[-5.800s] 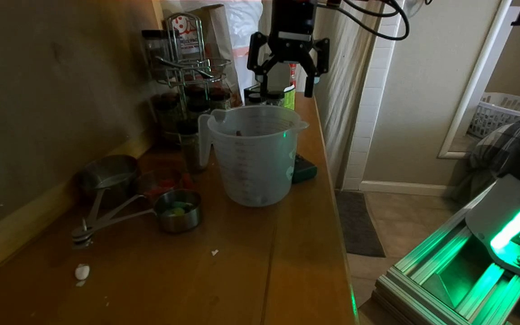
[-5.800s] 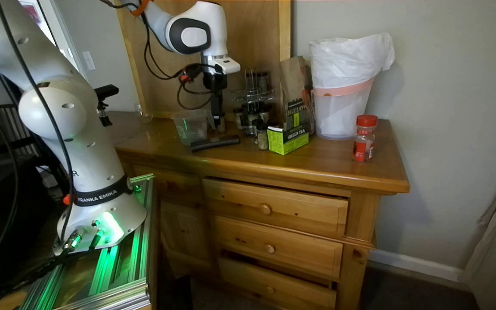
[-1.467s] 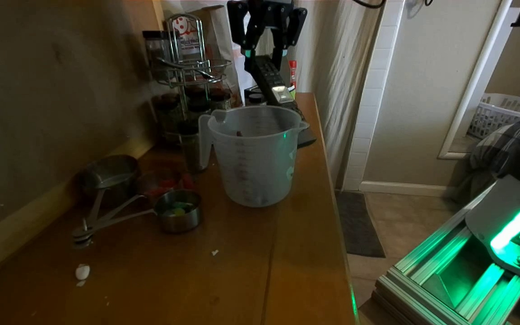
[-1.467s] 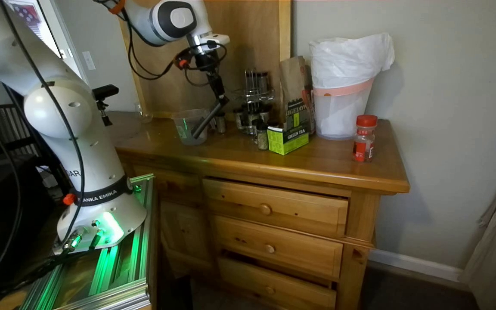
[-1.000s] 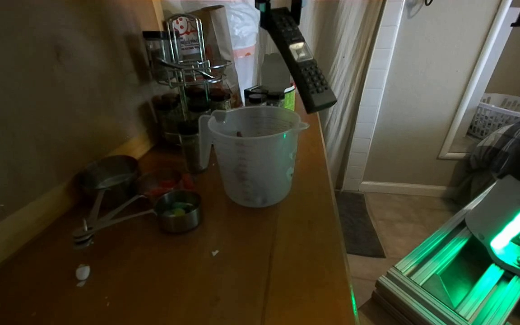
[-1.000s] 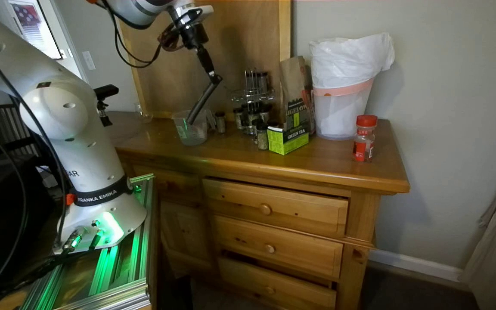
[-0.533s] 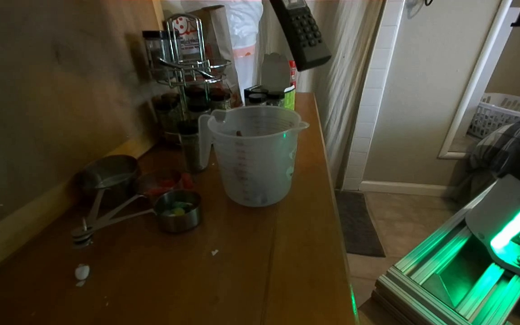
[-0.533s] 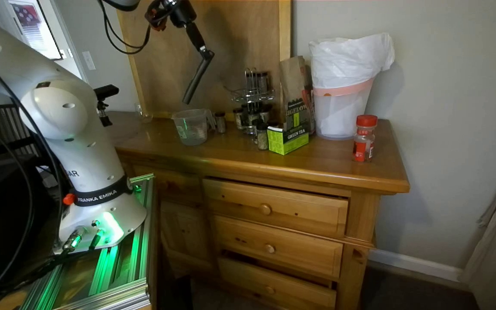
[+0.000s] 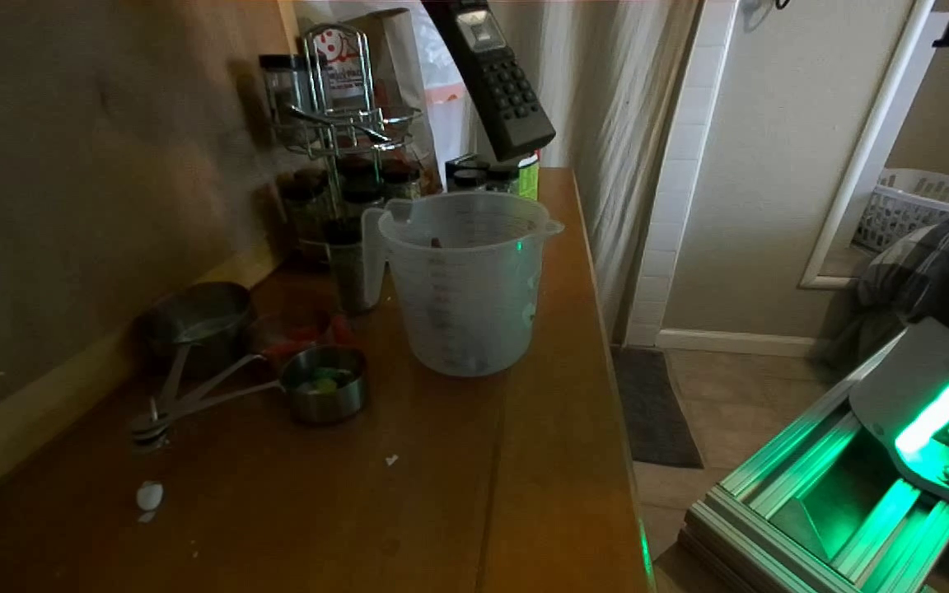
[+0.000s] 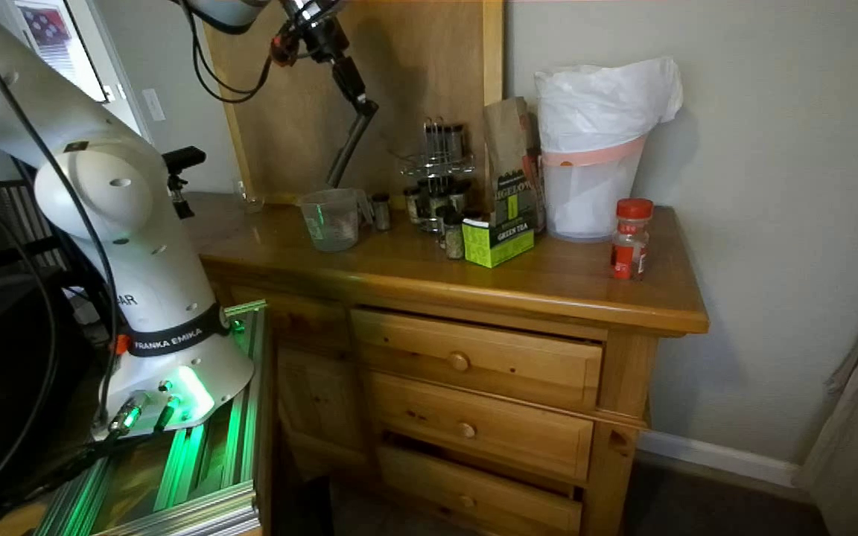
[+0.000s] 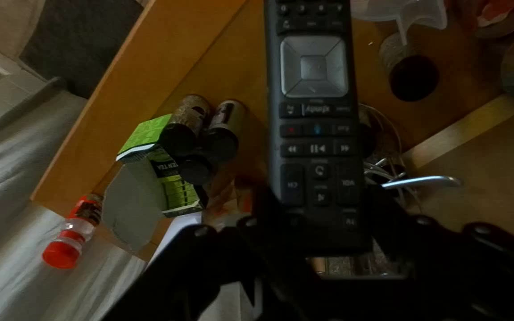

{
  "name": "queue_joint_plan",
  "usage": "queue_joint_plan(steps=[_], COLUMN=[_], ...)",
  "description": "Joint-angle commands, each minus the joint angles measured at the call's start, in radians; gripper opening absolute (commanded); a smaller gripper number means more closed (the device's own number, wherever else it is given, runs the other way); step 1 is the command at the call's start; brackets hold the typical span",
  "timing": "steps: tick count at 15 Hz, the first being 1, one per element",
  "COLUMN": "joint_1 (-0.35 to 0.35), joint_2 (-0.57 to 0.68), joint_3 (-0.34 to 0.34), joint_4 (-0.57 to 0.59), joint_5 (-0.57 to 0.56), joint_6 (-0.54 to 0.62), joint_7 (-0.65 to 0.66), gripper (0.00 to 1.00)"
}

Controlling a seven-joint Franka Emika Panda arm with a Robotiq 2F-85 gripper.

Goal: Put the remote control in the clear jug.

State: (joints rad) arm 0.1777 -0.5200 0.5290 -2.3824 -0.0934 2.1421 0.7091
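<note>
The dark remote control (image 9: 497,86) hangs tilted in the air, its lower end above the jug's rim in an exterior view. My gripper (image 10: 366,106) is shut on its upper end. In the wrist view the keypad face of the remote control (image 11: 315,125) fills the middle, with dark fingers on either side of its near end. The clear jug (image 9: 470,305) stands upright on the wooden top, handle toward the wall. Seen across the dresser, the lower end of the remote control (image 10: 339,165) reaches just above the far rim of the clear jug (image 10: 332,223); whether it is over the mouth, I cannot tell.
Beside the jug are metal measuring cups (image 9: 326,387) and a dark-lidded jar (image 9: 351,272). Behind stands a wire spice rack (image 9: 343,123). A green tea box (image 10: 500,242), a lined bin (image 10: 593,179) and a red-capped bottle (image 10: 630,238) stand farther along the dresser top (image 10: 585,286).
Several seconds ago the remote lay beside the jug under an open gripper. It was gripped and raised; over the last half second it came somewhat down and toward the wall. The jug stayed put.
</note>
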Motion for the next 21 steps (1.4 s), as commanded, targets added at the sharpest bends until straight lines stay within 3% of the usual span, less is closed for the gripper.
queue_joint_plan(steps=[1,5,14,21], joint_1=[0.015,0.044,0.164,0.224], joint_2=[0.062,0.082,-0.023,-0.029], joint_3=[-0.007,-0.025,-0.032,-0.064], joint_4=[0.009,-0.015,-0.235,-0.308], joint_5=[-0.04,-0.008,0.054,0.153], joint_6=[0.085,0.154,0.48,0.561], joint_7=[-0.027,-0.064,-0.108,-0.164], gripper=[0.32,0.32,0.32,0.32])
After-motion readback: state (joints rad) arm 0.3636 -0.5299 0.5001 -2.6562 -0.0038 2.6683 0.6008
